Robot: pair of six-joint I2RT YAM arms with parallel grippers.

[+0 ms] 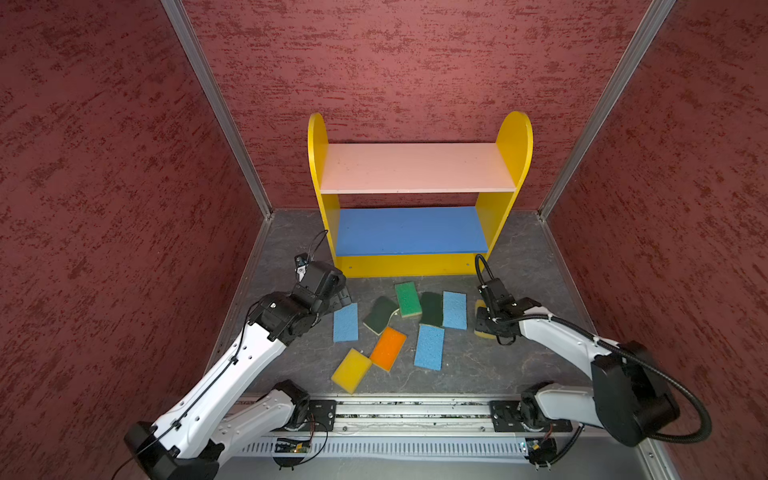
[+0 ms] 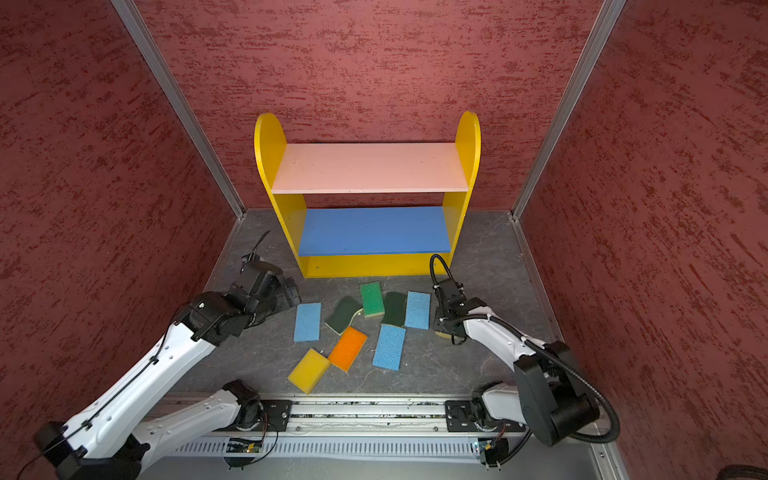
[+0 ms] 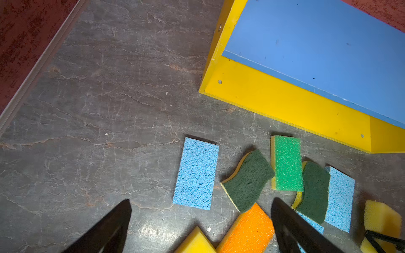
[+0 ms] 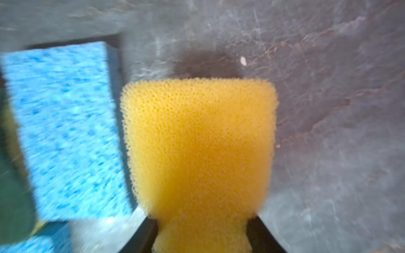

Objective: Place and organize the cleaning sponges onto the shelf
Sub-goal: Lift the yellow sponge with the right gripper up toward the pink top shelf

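**Right wrist view: one sponge pinched, shelf bare**

The right hand [image 4: 202,232] squeezes a yellow sponge [image 4: 198,142] down at the surface [image 1: 478,365]. The left hand [image 3: 200,207] gapes empty. The shelf [image 1: 415,266] holds nothing, and eight other sponges [image 1: 430,347] lie scattered before it. Nearly everything remains.

Even overhead light; right wrist view blurred

This is a robot test cell in a lab. Red textured wall panels [image 1: 104,166] joined by aluminium corner posts [image 1: 218,108] box in a grey stone-patterned bench [image 1: 523,257]. The white-and-black left arm [image 1: 232,374] and right arm [image 1: 557,332] are mounted on an aluminium rail [image 1: 415,409] beside a slotted cable duct [image 1: 395,449] and bare circuit boards [image 1: 291,448].
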